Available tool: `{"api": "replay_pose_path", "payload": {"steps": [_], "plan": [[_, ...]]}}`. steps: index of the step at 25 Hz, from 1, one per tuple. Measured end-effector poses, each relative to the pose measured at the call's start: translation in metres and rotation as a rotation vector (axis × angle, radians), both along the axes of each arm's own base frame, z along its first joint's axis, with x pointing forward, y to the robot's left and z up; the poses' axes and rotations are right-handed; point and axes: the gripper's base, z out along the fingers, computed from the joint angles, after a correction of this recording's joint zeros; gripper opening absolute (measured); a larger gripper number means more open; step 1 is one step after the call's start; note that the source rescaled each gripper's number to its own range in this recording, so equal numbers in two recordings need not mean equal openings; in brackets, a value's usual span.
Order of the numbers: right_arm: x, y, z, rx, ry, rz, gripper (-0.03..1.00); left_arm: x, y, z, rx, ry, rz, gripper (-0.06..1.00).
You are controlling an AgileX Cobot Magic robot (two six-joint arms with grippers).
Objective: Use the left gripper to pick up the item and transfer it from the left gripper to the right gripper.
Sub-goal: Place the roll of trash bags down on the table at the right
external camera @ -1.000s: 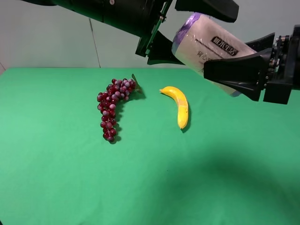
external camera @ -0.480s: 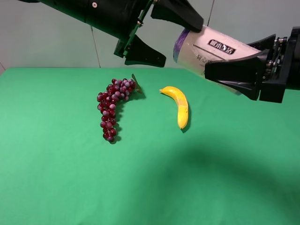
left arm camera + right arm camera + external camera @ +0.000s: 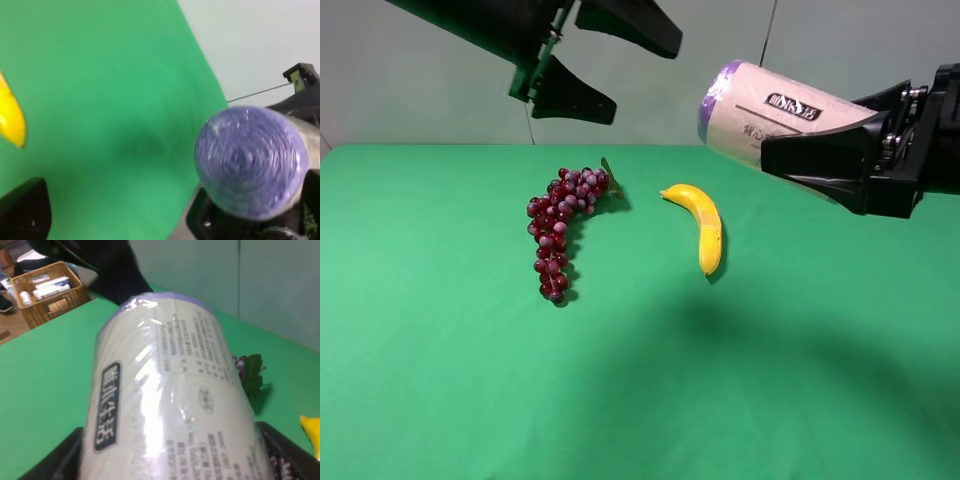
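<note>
Two tools hang above the worktop. At three o'clock our right tool is clamped on the roll at its rear half, so the purple end juts free toward nine. At eleven our left tool gapes wide, empty and well apart. We judge the handover made.
</note>
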Motion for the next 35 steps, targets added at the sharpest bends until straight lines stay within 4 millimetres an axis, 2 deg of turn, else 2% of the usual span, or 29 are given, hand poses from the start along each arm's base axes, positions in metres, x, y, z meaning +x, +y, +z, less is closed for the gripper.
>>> {"api": "replay_pose_path", "payload": {"steps": [5, 10, 16, 22, 25, 26, 27, 35], "plan": [[0.001, -0.001, 0.000, -0.004, 0.001, -0.018, 0.00, -0.004, 0.024, 0.012, 0.093, -0.041, 0.043, 1.00], [0.001, -0.002, -0.001, -0.008, 0.013, -0.025, 0.00, -0.021, 0.048, 0.029, 0.275, -0.121, 0.099, 1.00], [0.002, -0.003, -0.002, -0.003, 0.030, -0.047, 0.00, -0.049, 0.076, 0.057, 0.443, -0.231, 0.195, 1.00], [0.004, -0.004, -0.002, 0.002, 0.039, -0.077, 0.00, -0.088, 0.105, 0.082, 0.564, -0.344, 0.299, 1.00], [0.005, -0.005, -0.002, 0.007, 0.047, -0.091, 0.00, -0.110, 0.118, 0.083, 0.597, -0.379, 0.341, 1.00], [0.005, -0.005, -0.002, 0.009, 0.049, -0.093, 0.00, -0.110, 0.118, 0.083, 0.597, -0.379, 0.341, 1.00], [0.005, -0.005, -0.002, 0.011, 0.052, -0.095, 0.00, -0.127, 0.126, 0.083, 0.611, -0.402, 0.369, 1.00], [0.005, -0.007, -0.007, -0.027, 0.089, -0.118, 0.00, -0.189, 0.156, 0.063, 0.638, -0.461, 0.479, 1.00]]}}
